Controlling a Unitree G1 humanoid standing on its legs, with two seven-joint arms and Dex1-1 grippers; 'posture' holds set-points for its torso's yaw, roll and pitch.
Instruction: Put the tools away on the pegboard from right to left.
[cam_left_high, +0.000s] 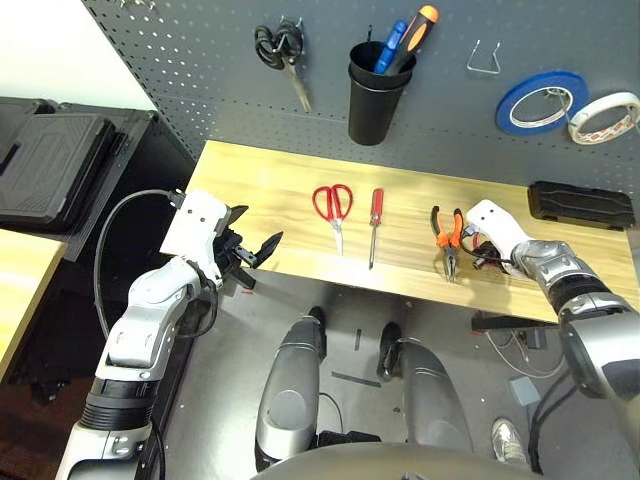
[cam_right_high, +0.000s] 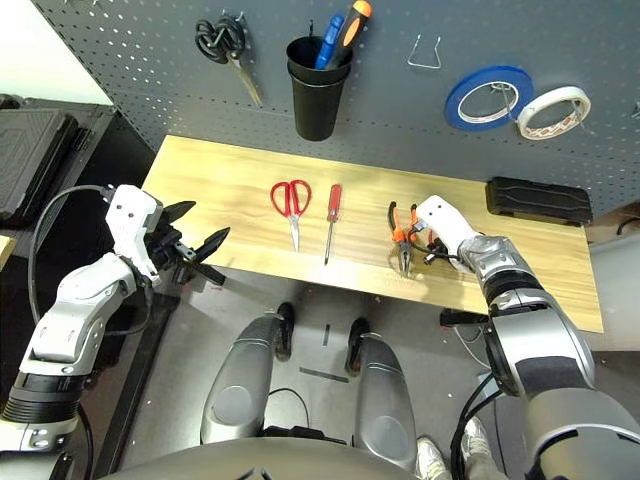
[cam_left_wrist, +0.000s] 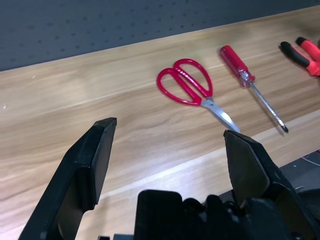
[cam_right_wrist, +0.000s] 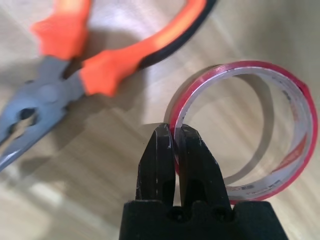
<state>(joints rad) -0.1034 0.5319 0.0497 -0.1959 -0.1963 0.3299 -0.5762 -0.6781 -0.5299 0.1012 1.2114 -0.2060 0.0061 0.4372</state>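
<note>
My right gripper (cam_right_wrist: 172, 137) pinches the red tape ring (cam_right_wrist: 295, 120) on the table (cam_left_high: 270, 180), my left gripper (cam_left_wrist: 170, 150) hangs open, and all four tools await the pegboard (cam_left_high: 200, 60).

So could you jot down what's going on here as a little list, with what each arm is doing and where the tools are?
Right gripper: shut on the rim of the red tape ring, at the right end of the table
Left gripper: open, holding nothing, at the table's left front edge
Pliers: flat on the table, just left of the tape ring
Screwdriver: on the table, mid-row
Red scissors: on the table, leftmost
Pegboard: already holds black scissors, a black cup, an empty hook, blue tape and white tape
</note>
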